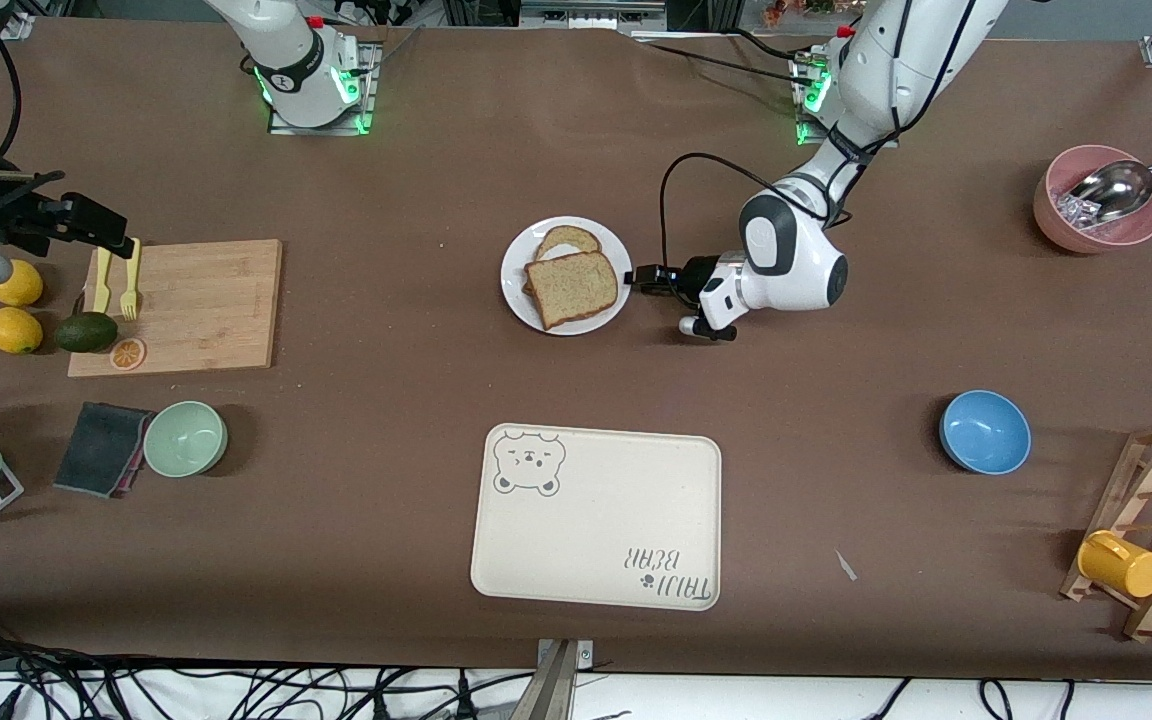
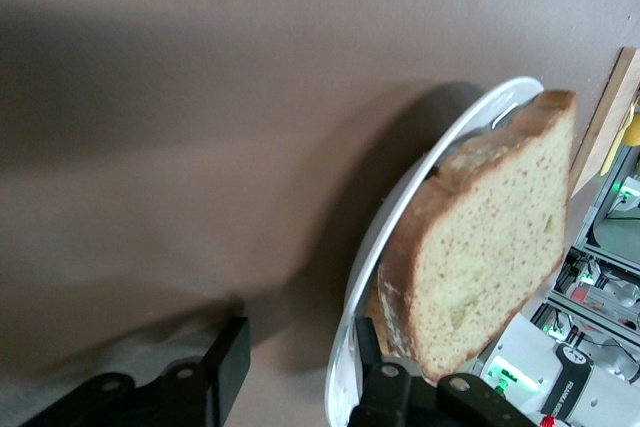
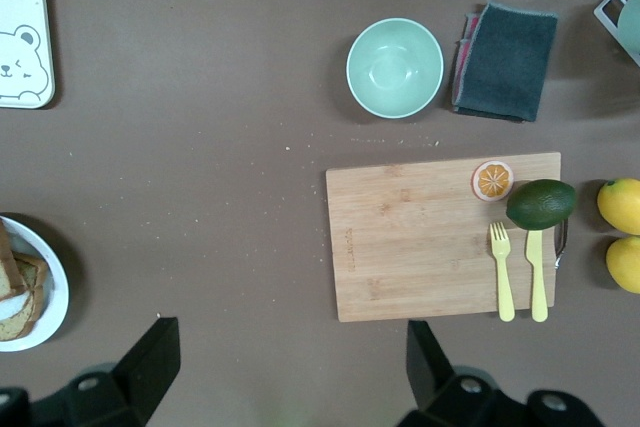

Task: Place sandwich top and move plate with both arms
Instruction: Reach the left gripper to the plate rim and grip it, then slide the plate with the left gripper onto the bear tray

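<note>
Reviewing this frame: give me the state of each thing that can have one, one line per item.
Sandwich top: lying on the stack on the plate.
Plate: on the table, loaded.
Left gripper: open, at the plate's rim.
Right gripper: open, high over the table, waiting.
Tray: bare.
Yellow mug: hung on the rack.

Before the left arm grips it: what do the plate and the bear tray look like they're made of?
The plate looks like glazed ceramic or hard plastic: plain white with a thin, smooth rim that catches light in the left wrist view; which one, I cannot tell. The bear tray looks like matte plastic, perhaps melamine or bamboo fibre: cream, flat, dull, with rounded corners and a printed drawing.
</note>
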{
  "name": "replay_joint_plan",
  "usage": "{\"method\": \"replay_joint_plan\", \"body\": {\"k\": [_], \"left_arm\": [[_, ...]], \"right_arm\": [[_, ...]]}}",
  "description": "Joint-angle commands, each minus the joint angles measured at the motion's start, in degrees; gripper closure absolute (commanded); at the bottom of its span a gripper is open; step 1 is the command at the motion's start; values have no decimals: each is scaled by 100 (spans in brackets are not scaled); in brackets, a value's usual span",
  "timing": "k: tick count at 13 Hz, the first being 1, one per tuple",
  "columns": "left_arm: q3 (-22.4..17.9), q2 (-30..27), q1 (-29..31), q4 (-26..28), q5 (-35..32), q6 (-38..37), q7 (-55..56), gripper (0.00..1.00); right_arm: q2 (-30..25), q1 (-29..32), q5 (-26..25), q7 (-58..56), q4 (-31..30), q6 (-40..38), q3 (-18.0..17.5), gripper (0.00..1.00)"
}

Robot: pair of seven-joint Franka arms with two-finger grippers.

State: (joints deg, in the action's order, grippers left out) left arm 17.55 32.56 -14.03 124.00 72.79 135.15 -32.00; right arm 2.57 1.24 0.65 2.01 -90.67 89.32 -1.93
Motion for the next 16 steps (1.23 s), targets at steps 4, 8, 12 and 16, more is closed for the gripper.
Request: {"method": "replay_joint_plan", "body": {"k": [4, 8, 12, 16], "left_arm": [[231, -145, -64, 168, 552, 3, -227, 66], [231, -136, -56, 177, 561, 3, -236, 76], [222, -83, -56, 177, 552, 20, -236, 82], [222, -13, -56, 124, 578, 29, -228, 87]], "right_arm": [[59, -1, -74, 36, 137, -117, 8, 0], [68, -1, -74, 28, 137, -117, 8, 0], [68, -1, -74, 36, 137, -117, 17, 0], [68, -1, -74, 36, 137, -117, 17, 0]]}}
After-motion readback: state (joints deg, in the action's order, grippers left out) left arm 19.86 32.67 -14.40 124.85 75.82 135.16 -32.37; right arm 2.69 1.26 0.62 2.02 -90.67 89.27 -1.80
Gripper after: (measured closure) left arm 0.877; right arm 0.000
